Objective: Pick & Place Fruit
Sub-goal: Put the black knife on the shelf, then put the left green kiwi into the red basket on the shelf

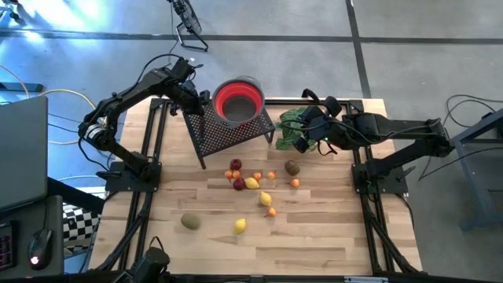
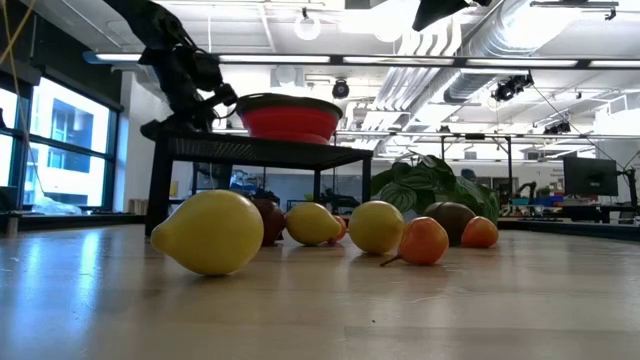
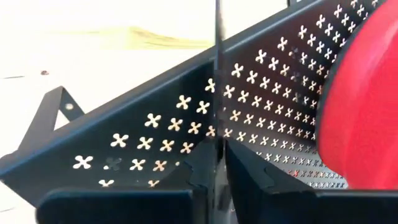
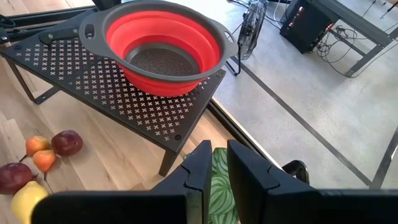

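The left gripper (image 1: 206, 99) sits at the left edge of the black perforated rack (image 1: 228, 132), right beside the red colander (image 1: 238, 101) that stands on it; in the left wrist view its jaws stand pressed nearly together with only a thin slit between them, over the rack's top (image 3: 186, 124) and next to the colander's red wall (image 3: 360, 112), with a long, thin dark thing showing between the jaws. The right gripper (image 1: 302, 126) hovers over the leafy plant (image 1: 289, 132) at the rack's right corner; in the right wrist view its jaws are nearly together with a narrow gap, empty, with a strip of green leaf (image 4: 217, 186) showing beneath them. The fruit lies loose on the wooden desk (image 1: 330, 236), in front of the rack and none of it in the colander. A cluster near the rack's front holds a dark red piece (image 1: 236, 164), another dark red one (image 1: 238, 184), a lemon (image 1: 251, 183) and small orange balls (image 1: 271, 175). A kiwi (image 1: 291, 167) lies to the right with an orange ball (image 1: 295, 182) just beside it. Nearer the desk's front are a second lemon (image 1: 266, 199), an orange ball (image 1: 272, 211), a third lemon (image 1: 240, 226) and, well apart to the left, another kiwi (image 1: 190, 222). In the low view the nearest lemon (image 2: 208, 232) looms in front.
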`<state>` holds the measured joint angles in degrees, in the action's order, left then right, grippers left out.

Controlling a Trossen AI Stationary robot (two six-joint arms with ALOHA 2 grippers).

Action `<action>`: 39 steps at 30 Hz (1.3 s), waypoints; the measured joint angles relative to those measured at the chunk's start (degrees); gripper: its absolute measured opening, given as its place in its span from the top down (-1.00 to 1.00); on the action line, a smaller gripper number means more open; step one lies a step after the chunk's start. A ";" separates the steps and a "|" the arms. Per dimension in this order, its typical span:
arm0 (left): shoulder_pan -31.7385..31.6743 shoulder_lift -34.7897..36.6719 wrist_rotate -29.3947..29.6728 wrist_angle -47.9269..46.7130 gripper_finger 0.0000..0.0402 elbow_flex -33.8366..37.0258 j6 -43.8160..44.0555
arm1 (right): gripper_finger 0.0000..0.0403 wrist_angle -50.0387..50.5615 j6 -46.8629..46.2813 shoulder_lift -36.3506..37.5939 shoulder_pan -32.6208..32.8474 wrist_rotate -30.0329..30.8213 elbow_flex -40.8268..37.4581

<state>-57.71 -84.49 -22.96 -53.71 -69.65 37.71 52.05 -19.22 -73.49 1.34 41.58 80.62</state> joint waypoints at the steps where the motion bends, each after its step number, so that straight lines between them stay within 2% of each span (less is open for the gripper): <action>1: 0.00 0.00 -0.09 0.14 0.74 0.00 -0.01 | 0.78 0.00 0.00 0.00 0.00 -0.01 -0.02; 7: 0.00 0.00 -0.74 1.00 0.60 0.00 -0.24 | 0.78 0.00 0.00 0.00 0.00 -0.02 0.00; 16: -0.04 -0.04 -0.45 2.93 0.58 -0.65 -3.26 | 0.78 0.00 0.00 0.00 0.02 -0.02 0.00; 32: 1.49 -0.04 1.31 -11.14 0.62 -18.27 -13.50 | 0.78 0.00 0.00 0.00 0.02 -0.02 0.00; 35: 3.17 0.31 1.25 -11.31 0.69 -20.06 -15.19 | 0.78 0.02 0.02 0.00 0.02 -0.02 -0.02; 39: 5.81 1.70 1.29 -9.74 0.90 -21.03 -15.83 | 0.78 0.02 0.02 0.00 0.02 -0.02 -0.02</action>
<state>-51.90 -82.79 -21.67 -63.44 -90.67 21.88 52.07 -19.20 -73.49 1.37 41.56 80.60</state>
